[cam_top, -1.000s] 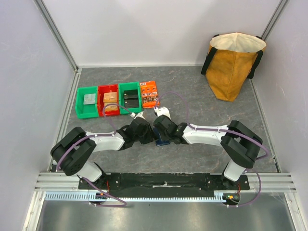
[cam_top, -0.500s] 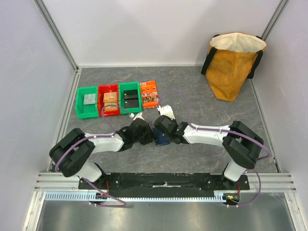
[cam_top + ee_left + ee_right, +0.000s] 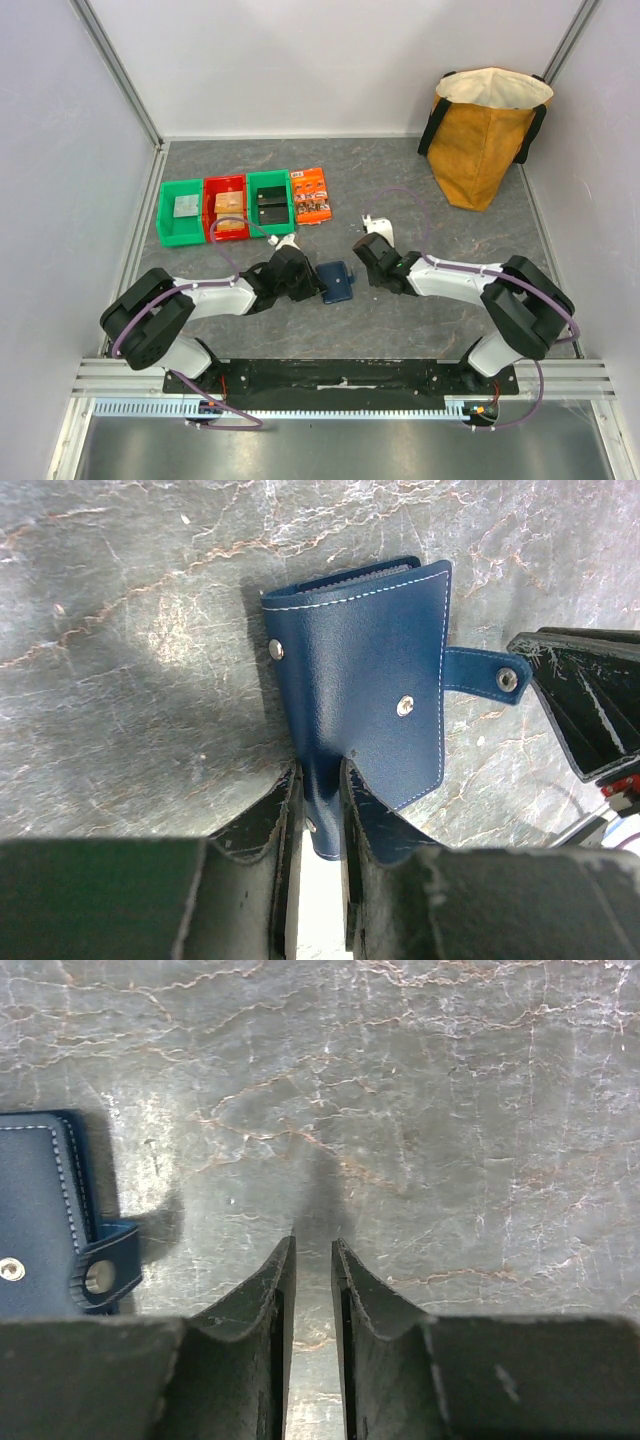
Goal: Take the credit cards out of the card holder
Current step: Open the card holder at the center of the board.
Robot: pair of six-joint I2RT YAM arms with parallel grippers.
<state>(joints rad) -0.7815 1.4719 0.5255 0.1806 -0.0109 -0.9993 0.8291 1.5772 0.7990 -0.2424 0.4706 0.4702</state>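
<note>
The card holder (image 3: 337,281) is a navy wallet lying closed on the grey table, with its little tab (image 3: 485,672) unsnapped and sticking out. It fills the middle of the left wrist view (image 3: 360,670) and shows at the left edge of the right wrist view (image 3: 35,1220). My left gripper (image 3: 312,285) is shut on the wallet's near corner (image 3: 320,775). My right gripper (image 3: 366,258) hovers over bare table to the right of the wallet, with its jaws nearly together and nothing between them (image 3: 313,1245). No credit cards are in view.
Behind the wallet stand a green bin (image 3: 181,212), a red bin (image 3: 227,208) and a second green bin (image 3: 269,202), with an orange printed packet (image 3: 311,195) beside them. A yellow bag (image 3: 485,135) stands at the back right. Walls close in both sides.
My right gripper has let go of the wallet and pulled back to the right. The wallet now lies uncovered with its tab free. My left gripper keeps its hold.
</note>
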